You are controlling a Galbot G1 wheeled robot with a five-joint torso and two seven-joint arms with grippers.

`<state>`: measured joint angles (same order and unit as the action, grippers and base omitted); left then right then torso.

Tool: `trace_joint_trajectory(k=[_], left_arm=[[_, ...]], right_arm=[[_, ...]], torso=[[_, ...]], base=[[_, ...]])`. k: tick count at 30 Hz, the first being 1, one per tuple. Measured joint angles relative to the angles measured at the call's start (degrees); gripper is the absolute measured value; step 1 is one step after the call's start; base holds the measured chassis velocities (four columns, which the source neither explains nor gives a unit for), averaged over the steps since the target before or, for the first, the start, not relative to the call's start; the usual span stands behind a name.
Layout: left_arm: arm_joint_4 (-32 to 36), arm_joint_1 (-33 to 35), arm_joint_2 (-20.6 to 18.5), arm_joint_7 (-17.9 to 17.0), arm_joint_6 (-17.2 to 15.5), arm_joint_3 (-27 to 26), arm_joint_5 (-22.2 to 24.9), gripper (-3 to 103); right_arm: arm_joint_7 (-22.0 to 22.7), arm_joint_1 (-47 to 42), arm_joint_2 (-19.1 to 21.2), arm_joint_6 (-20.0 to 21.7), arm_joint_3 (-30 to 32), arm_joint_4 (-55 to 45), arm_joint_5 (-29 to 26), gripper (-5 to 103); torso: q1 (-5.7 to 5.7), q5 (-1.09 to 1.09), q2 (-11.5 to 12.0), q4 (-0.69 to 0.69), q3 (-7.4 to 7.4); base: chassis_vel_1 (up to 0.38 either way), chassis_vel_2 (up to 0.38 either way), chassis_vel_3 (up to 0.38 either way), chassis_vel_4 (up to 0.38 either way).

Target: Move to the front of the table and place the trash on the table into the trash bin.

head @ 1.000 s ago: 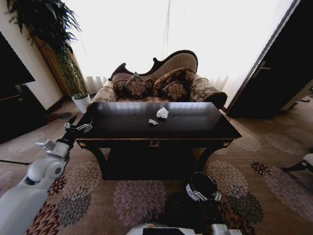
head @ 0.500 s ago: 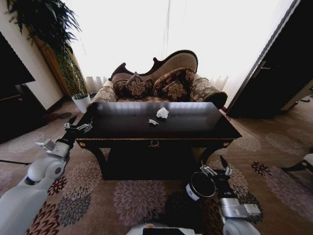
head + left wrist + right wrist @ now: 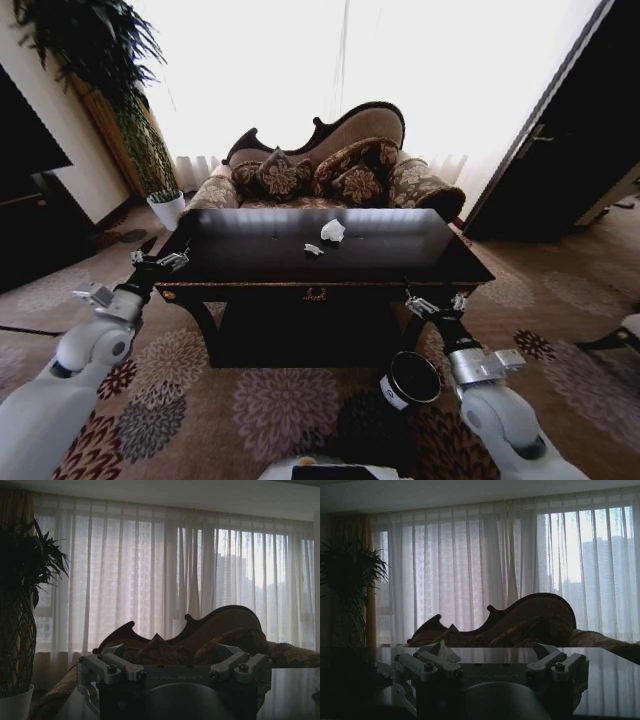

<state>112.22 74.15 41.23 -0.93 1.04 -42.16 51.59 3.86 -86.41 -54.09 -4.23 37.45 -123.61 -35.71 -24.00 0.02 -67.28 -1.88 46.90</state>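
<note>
The table [image 3: 250, 265] with its glossy black top stands straight ahead. On it lie a white tissue wad [image 3: 332, 231] and a tiny white scrap [image 3: 313, 249], both pieces of trash near the middle. The black trash bin [image 3: 410, 380] sits on the carpet below the table's front right corner. My left gripper [image 3: 160, 260] hovers open at the table's front left corner. My right gripper [image 3: 432, 303] is open just in front of the front right edge, above the bin. In the right wrist view the tissue wad [image 3: 449, 653] shows beyond the open right gripper [image 3: 490, 672].
A patterned brown sofa [image 3: 325, 170] stands behind the table, before bright curtained windows. A white plant pot [image 3: 167, 208] and a tall plant [image 3: 110, 80] are at the far left. A dark door [image 3: 560, 160] is on the right. Flowered carpet surrounds the table.
My right arm has risen from low beside the trash bin to the table's front right edge. The left arm and the trash have not moved.
</note>
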Motion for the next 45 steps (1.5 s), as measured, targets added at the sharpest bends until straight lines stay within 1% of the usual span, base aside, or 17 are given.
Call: trace_joint_trajectory(k=[2, 3, 6, 7, 10, 11, 14, 17, 18, 19, 20, 22, 25, 26, 30, 36, 45], left_arm=[[0.0, 0.0, 0.0, 0.0, 0.0, 0.0, 0.0, 100], [0.0, 0.0, 0.0, 0.0, 0.0, 0.0, 0.0, 100], [0.0, 0.0, 0.0, 0.0, 0.0, 0.0, 0.0, 100], [0.0, 0.0, 0.0, 0.0, 0.0, 0.0, 0.0, 100], [0.0, 0.0, 0.0, 0.0, 0.0, 0.0, 0.0, 100], [0.0, 0.0, 0.0, 0.0, 0.0, 0.0, 0.0, 100], [0.0, 0.0, 0.0, 0.01, 0.0, 0.0, 0.0, 100], [0.0, 0.0, 0.0, 0.01, 0.0, 0.0, 0.0, 100], [0.0, 0.0, 0.0, -0.02, 0.0, 0.0, 0.0, 100], [0.0, 0.0, 0.0, -0.01, 0.0, 0.0, 0.0, 100], [0.01, 0.0, 0.0, 0.0, 0.0, 0.0, 0.0, 100], [0.0, 0.0, 0.0, -0.02, 0.0, -0.01, 0.0, 100], [0.0, 0.0, 0.0, 0.02, 0.0, 0.0, 0.0, 100], [0.0, 0.0, 0.0, 0.02, 0.0, 0.0, 0.0, 100], [0.0, 0.0, 0.0, 0.01, 0.0, 0.0, 0.0, 100], [0.0, 0.0, 0.0, 0.0, 0.0, 0.0, 0.0, 100], [0.0, 0.0, 0.0, -0.01, 0.0, 0.0, 0.0, 100]], right_arm=[[0.71, 3.37, 3.05, 1.07, -1.61, 1.89, -2.32, 100], [0.71, 3.37, 3.05, 1.07, -1.61, 1.89, -2.32, 100], [1.5, 8.85, 8.02, 2.32, -5.3, 5.11, -6.24, 100], [1.5, 8.85, 8.02, 2.32, -5.3, 5.11, -6.24, 100], [2.36, 16.94, 12.25, 3.59, -11.55, 9.08, -9.78, 100], [2.36, 16.94, 12.25, 3.59, -11.55, 9.08, -9.78, 100], [3.42, 26.35, 13.94, 5.09, -19.84, 12.93, -12.84, 100], [3.74, 29.74, 14.36, 5.6, -23.22, 14.35, -13.64, 100], [3.97, 33.18, 14.63, 6.17, -26.66, 15.84, -14.55, 100], [4.0, 33.67, 14.64, 6.23, -27.14, 16.05, -14.69, 100], [4.33, 38.0, 14.68, 6.73, -30.71, 17.78, -15.89, 100], [4.52, 39.56, 14.67, 6.86, -32.0, 18.36, -16.37, 100], [5.23, 50.35, 13.97, 7.57, -41.38, 23.01, -18.29, 100], [5.23, 50.35, 13.97, 7.57, -41.38, 23.01, -18.29, 100], [5.64, 58.58, 11.53, 8.13, -49.94, 28.55, -20.36, 100], [5.99, 66.86, 8.73, 8.5, -56.95, 35.91, -22.92, 100], [6.01, 74.01, 6.07, 8.54, -61.87, 41.9, -23.98, 100]], torso=[[0.0, -0.02, 0.0, 0.01, 0.0], [0.0, -0.02, 0.0, 0.01, 0.0], [0.0, -0.02, 0.0, 0.02, 0.0], [0.0, -0.02, 0.0, 0.02, 0.0], [0.0, 0.0, 0.0, 0.01, 0.0], [0.0, 0.0, 0.0, 0.01, 0.0], [0.0, 0.0, 0.01, 0.02, 0.0], [0.0, -0.03, 0.01, 0.03, 0.0], [0.0, -0.03, 0.01, 0.02, 0.0], [0.0, -0.03, 0.01, 0.02, 0.0], [0.0, -0.02, 0.01, 0.02, 0.0], [0.0, -0.03, 0.01, 0.01, -0.01], [0.0, -0.05, 0.01, 0.02, -0.01], [0.0, -0.05, 0.01, 0.02, -0.01], [0.0, -0.03, 0.01, 0.03, 0.0], [0.0, -0.05, 0.01, 0.01, -0.01], [0.0, -0.03, 0.01, 0.01, 0.0]], base=[[0.0, 0.0, 0.0, 0.0], [0.0, 0.0, 0.0, 0.0], [0.0, 0.0, 0.0, 0.0], [0.0, 0.0, 0.0, 0.0], [0.0, 0.0, 0.0, 0.0], [0.0, 0.0, 0.0, 0.0], [0.0, 0.0, 0.0, 0.0], [0.0, 0.0, 0.0, 0.0], [0.0, 0.0, 0.0, 0.0], [0.0, 0.0, 0.0, 0.0], [0.0, 0.0, 0.0, 0.0], [0.0, 0.0, 0.0, 0.0], [0.0, 0.0, 0.0, 0.0], [0.0, 0.0, 0.0, 0.0], [0.0, 0.0, 0.0, 0.0], [0.0, 0.0, 0.0, 0.0], [0.0, 0.0, 0.0, 0.0]])
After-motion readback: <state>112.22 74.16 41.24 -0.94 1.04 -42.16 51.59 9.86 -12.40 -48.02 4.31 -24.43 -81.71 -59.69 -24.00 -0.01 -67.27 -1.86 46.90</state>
